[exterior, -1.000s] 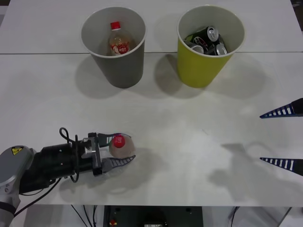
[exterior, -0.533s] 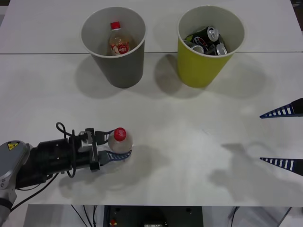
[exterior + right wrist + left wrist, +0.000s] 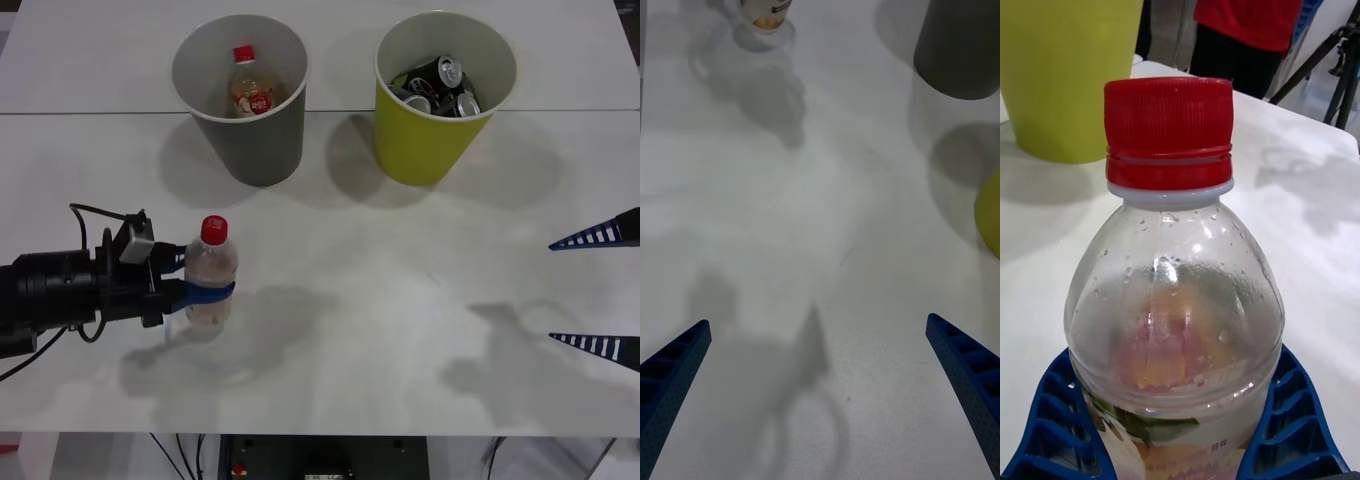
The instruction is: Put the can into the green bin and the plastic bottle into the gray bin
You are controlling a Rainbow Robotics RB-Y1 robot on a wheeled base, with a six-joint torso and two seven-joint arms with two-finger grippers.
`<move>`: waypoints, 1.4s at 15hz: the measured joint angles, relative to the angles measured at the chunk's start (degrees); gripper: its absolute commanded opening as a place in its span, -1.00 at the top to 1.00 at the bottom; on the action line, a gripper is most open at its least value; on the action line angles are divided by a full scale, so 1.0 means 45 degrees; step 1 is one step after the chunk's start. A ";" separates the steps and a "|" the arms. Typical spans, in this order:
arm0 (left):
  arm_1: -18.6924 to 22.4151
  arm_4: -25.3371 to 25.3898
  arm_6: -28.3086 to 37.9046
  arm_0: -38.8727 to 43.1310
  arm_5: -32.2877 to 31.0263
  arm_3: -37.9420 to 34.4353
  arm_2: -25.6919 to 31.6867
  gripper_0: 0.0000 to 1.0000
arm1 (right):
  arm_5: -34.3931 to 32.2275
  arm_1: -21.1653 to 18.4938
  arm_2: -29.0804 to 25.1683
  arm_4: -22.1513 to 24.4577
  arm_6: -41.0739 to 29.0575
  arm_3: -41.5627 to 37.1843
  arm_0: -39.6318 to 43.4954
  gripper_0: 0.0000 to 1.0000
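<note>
The plastic bottle (image 3: pixel 210 283), clear with a red cap and pinkish contents, is held tilted just above the left of the table with my left gripper (image 3: pixel 207 294) shut around its middle. From the left wrist the plastic bottle (image 3: pixel 1174 315) looms close between the blue fingers (image 3: pixel 1289 420). The gray bin (image 3: pixel 243 95) at the back left holds another red-capped bottle (image 3: pixel 250 88). Beside it, the green bin (image 3: pixel 440 95) holds several dark cans (image 3: pixel 436 86). My right gripper (image 3: pixel 597 290) stands open at the right edge, low over bare table. The right wrist view shows the plastic bottle's base (image 3: pixel 764 15), the gray bin (image 3: pixel 961 52) and the green bin's edge (image 3: pixel 989 214).
The white table (image 3: pixel 400 290) has free room across its middle and right. A seam runs across it just behind the bins. A person in red stands beyond the table's far edge in the left wrist view.
The left gripper has lifted the bottle, tipped it and pulled back to the left. The right arm has stayed still.
</note>
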 measured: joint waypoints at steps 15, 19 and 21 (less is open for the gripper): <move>0.6795 -0.2532 1.2465 -0.4636 -0.3662 -0.3190 -0.0081 1.00 | 0.0000 0.0000 0.0000 0.0000 0.0000 0.0000 0.0000 -1.00; 0.7325 -0.2618 1.2959 -0.8411 -0.4032 -0.1925 -0.2874 1.00 | 0.0000 0.0000 0.0000 0.0000 0.0000 0.0000 0.0000 -1.00; 0.7285 -0.2428 1.2579 -1.0809 -0.4143 -0.0403 -0.4658 1.00 | 0.0000 0.0000 0.0000 0.0000 0.0000 0.0001 0.0000 -1.00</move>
